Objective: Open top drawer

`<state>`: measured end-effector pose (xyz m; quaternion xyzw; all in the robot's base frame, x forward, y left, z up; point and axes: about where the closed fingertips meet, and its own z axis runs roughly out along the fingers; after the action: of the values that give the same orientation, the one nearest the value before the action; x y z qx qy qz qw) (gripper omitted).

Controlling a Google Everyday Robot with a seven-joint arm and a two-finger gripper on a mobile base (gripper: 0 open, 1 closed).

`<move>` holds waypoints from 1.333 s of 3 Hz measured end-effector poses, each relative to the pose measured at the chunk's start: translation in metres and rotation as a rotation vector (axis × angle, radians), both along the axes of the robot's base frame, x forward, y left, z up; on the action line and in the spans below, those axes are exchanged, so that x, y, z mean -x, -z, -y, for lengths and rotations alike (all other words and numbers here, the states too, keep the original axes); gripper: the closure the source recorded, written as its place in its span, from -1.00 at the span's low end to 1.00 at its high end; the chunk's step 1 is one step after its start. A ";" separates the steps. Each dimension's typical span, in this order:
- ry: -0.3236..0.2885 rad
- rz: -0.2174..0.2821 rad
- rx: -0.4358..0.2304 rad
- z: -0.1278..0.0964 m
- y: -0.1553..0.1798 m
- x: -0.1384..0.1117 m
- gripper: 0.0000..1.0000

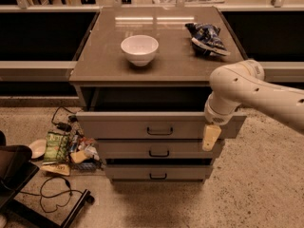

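Top drawer point(123, 125) stands partly out under the front edge of the table point(166, 68). Gripper point(211, 137) hangs at the drawer front's right end — grip state can't be told. Your handle point(160, 131) lies left of it — bar horizontal.

Glossy cabinet top point(166, 63) is reflecting light beneath a glazed white bowl point(139, 49); smooth cream gripper point(211, 137) is hanging before the matt grey top drawer point(118, 126), at its right end.

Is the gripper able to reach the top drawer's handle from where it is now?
Probably yes. The gripper hangs in front of the right end of the top drawer, to the right of the handle, and nothing lies between them.
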<state>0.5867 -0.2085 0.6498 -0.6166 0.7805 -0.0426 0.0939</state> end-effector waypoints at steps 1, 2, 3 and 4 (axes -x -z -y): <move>0.032 -0.045 -0.063 -0.002 0.014 0.031 -0.46; 0.054 -0.055 -0.081 -0.001 0.013 0.045 0.16; 0.054 -0.055 -0.081 -0.001 0.010 0.045 0.63; 0.054 -0.055 -0.081 -0.001 0.009 0.045 1.00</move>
<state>0.5418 -0.2076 0.6411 -0.5919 0.8002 0.0035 0.0959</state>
